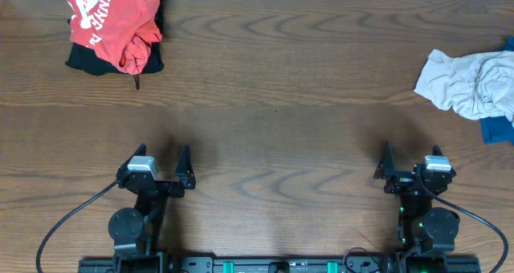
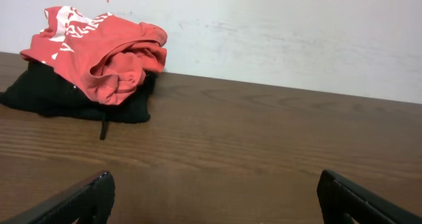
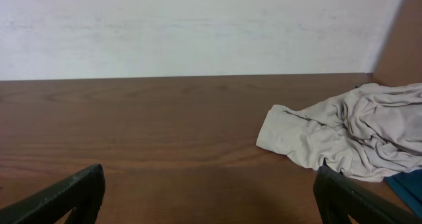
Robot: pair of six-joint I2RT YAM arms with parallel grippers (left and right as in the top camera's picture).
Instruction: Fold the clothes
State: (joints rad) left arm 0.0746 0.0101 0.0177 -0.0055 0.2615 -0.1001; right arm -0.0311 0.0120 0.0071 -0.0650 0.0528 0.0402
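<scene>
left gripper (image 1: 164, 155) and right gripper (image 1: 413, 155) both wide open, empty, above table (image 1: 273, 104). beige shirt (image 1: 470, 84) crumpled at right edge, overlapping blue cloth (image 1: 496, 130), well apart from both.

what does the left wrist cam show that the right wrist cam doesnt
Only the left wrist view: the red garment with white lettering, heaped on a black garment at the far left. Only the right wrist view: the crumpled beige shirt at the right, with a blue cloth peeking out beside it. Both: the wooden table, the white wall, and that arm's own gripper, left gripper and right gripper, open and empty.
</scene>
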